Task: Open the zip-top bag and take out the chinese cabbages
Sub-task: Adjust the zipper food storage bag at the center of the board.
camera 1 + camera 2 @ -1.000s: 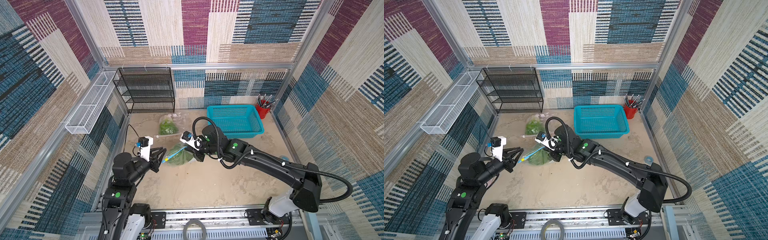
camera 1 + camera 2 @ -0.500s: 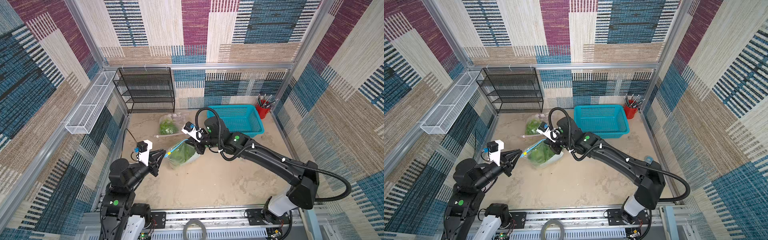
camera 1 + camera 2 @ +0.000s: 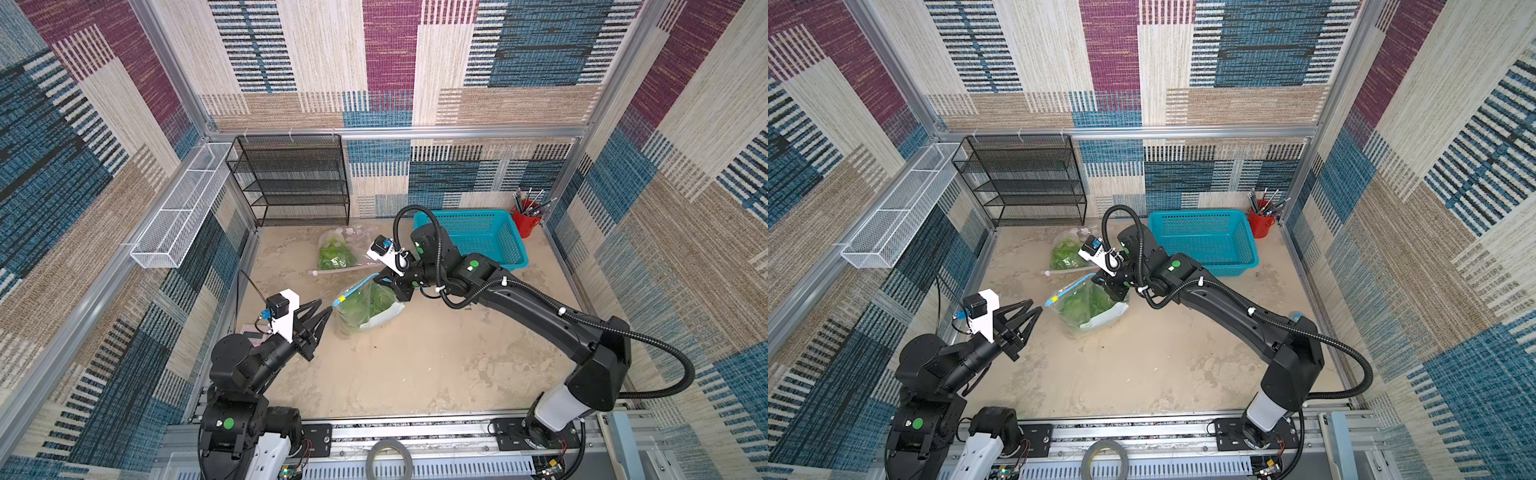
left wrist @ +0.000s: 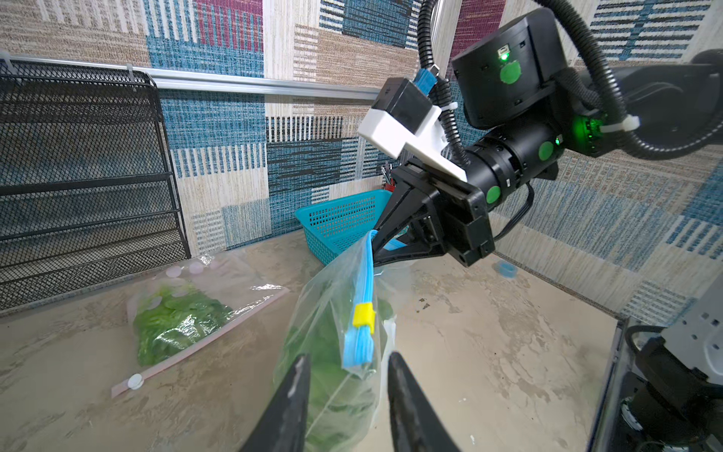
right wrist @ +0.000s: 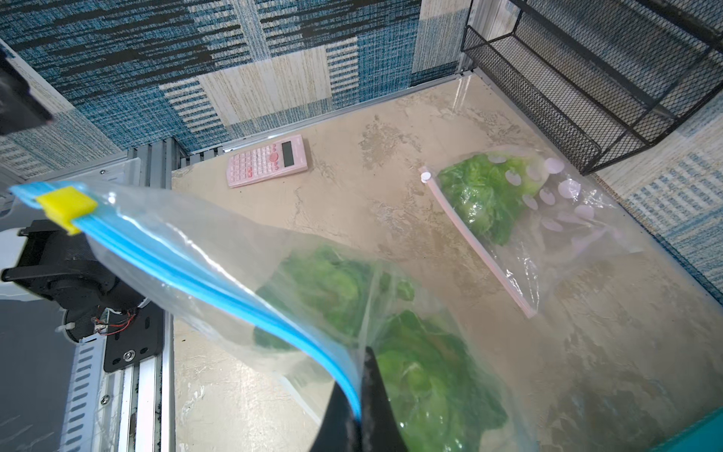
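The zip-top bag (image 3: pixel 365 309) (image 3: pixel 1090 307) is clear, with a blue zip strip and a yellow slider (image 4: pixel 363 315) (image 5: pixel 66 207). It hangs tilted, its bottom clear of the table. My right gripper (image 5: pixel 362 352) (image 3: pixel 380 277) (image 3: pixel 1098 279) is shut on the zip strip at the end far from the slider. The chinese cabbages (image 5: pixel 422 375) (image 4: pixel 332 379) show as green leaves inside the bag. My left gripper (image 4: pixel 346 362) (image 3: pixel 326 309) (image 3: pixel 1036 309) is open, its tips just short of the strip's slider end and touching nothing.
A second bag of greens (image 3: pixel 334 253) (image 5: pixel 497 195) with a pink zip lies behind. A teal basket (image 3: pixel 478 237) and a red pen cup (image 3: pixel 525 218) stand at the back right, a black wire shelf (image 3: pixel 291 183) at the back left. A pink calculator (image 5: pixel 268 159) lies near the left arm.
My right gripper has lifted the zip edge, so the bag hangs up instead of lying flat. The left gripper's jaws have parted wider by the slider end.
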